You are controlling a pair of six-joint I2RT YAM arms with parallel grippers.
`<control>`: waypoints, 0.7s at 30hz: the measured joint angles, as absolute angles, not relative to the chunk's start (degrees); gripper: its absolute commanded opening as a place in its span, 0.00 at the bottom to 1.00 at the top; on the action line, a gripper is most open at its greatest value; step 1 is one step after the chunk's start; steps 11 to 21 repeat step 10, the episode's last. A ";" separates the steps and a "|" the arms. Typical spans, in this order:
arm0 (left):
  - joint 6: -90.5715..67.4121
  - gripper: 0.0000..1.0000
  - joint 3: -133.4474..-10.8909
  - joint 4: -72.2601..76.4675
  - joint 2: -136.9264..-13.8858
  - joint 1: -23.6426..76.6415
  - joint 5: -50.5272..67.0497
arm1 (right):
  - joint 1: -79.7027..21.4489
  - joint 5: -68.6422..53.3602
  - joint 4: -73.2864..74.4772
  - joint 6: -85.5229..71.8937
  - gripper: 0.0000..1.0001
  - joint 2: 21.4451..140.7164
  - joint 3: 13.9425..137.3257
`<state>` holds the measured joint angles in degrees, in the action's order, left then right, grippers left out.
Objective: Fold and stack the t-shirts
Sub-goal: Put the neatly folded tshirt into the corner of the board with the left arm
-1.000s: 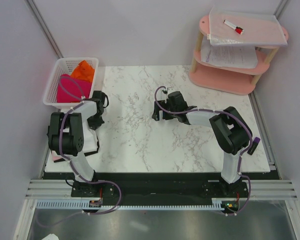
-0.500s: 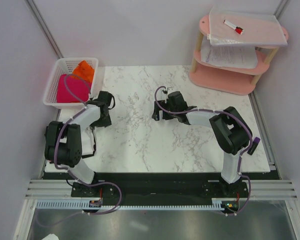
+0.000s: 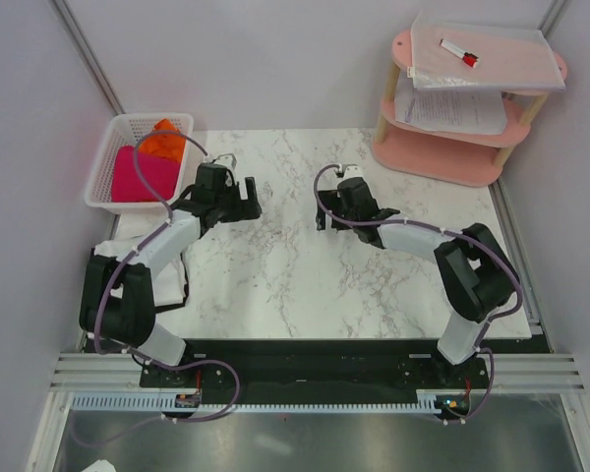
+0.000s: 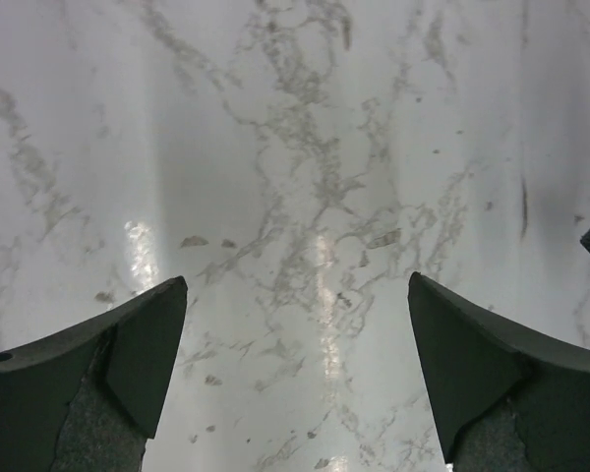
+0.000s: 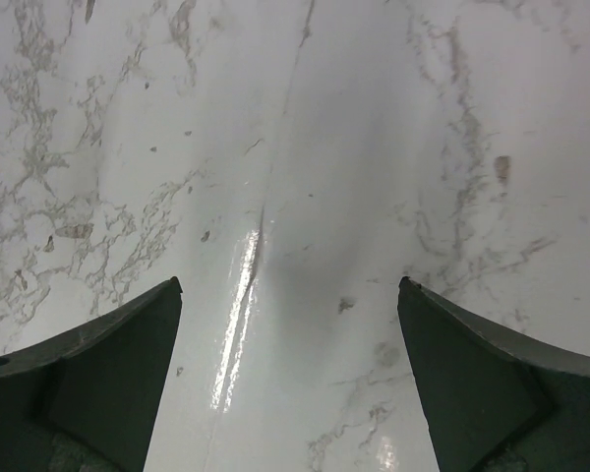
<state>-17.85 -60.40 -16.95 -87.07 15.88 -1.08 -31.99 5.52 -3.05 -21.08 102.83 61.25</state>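
A white t-shirt (image 3: pixel 111 248) lies folded at the table's left edge, partly hidden under my left arm. A magenta t-shirt (image 3: pixel 138 177) and an orange t-shirt (image 3: pixel 163 141) sit in the white lattice basket (image 3: pixel 106 163) at the back left. My left gripper (image 3: pixel 246 200) is over bare marble right of the basket; in the left wrist view it (image 4: pixel 295 285) is open with nothing between the fingers. My right gripper (image 3: pixel 329 214) hovers near the table's middle, and in the right wrist view it (image 5: pixel 290 283) is open and empty over marble.
A pink three-tier shelf (image 3: pixel 442 162) stands at the back right, carrying white paper sheets (image 3: pixel 450 108) and a red marker (image 3: pixel 459 53). Grey walls close in both sides. The two grippers face each other about a hand's width apart.
My left gripper has opened and swung from the white t-shirt at the left edge toward the table's middle. My right gripper has shifted slightly back and to the right.
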 measured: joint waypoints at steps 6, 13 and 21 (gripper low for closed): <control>-17.74 1.00 -59.05 -8.97 -91.02 16.58 9.45 | -31.99 17.21 -2.61 -20.67 0.98 95.79 58.33; -17.43 1.00 -59.05 -6.76 -92.84 16.86 12.49 | -31.86 22.31 -2.57 -20.18 0.98 93.69 57.32; -17.43 1.00 -59.05 -6.76 -92.84 16.86 12.49 | -31.86 22.31 -2.57 -20.18 0.98 93.69 57.32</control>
